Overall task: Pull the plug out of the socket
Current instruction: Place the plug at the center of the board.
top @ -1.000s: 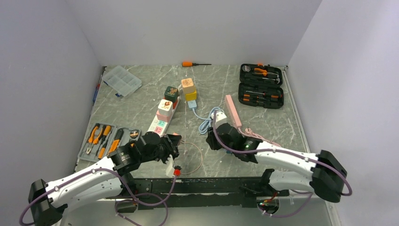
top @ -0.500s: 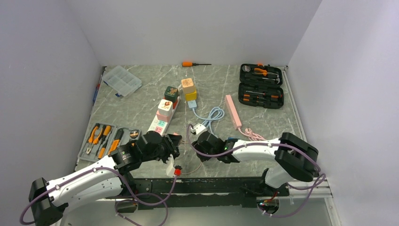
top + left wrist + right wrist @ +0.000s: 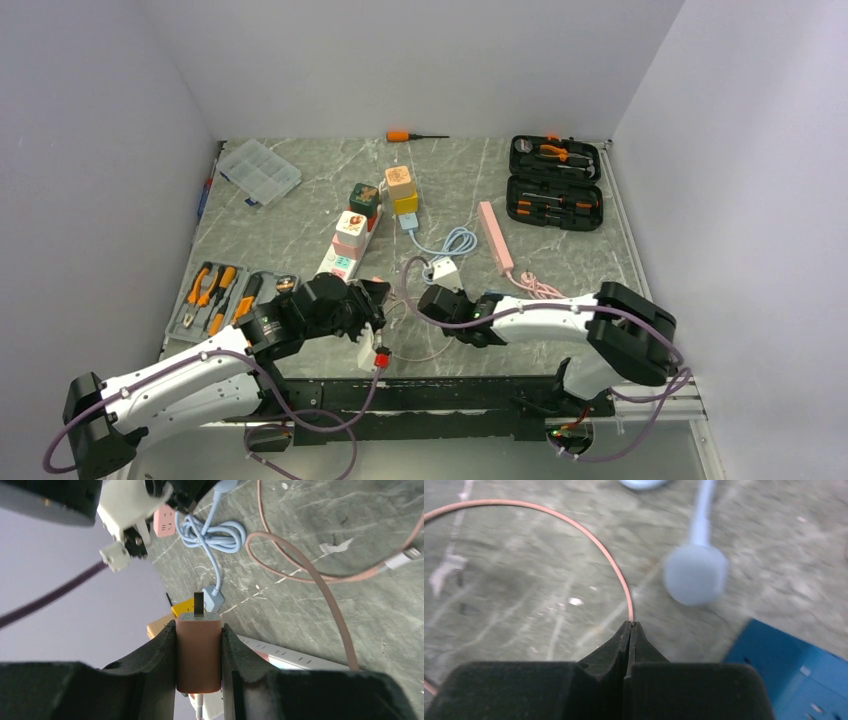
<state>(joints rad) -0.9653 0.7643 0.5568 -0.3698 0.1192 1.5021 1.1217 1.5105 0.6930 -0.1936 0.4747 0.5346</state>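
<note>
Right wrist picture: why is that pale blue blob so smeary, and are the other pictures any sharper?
Right wrist view: blur smears the pale blue connector and marble tabletop, while the shut right pincer looks crisp. Left wrist view: the pink plug is sharp, background softer. Top view: evenly lit, sharp, soft shadows.

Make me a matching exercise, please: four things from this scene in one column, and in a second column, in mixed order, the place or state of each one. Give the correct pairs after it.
Things
1. pink plug
2. orange screwdriver
3. black tool case
4. clear plastic box

Places or states
A. far left, close to the side wall
B. clamped in the left gripper
C. at the far edge, about the middle
D. far right, lying open

Right pairs: 1-B, 2-C, 3-D, 4-A
</note>
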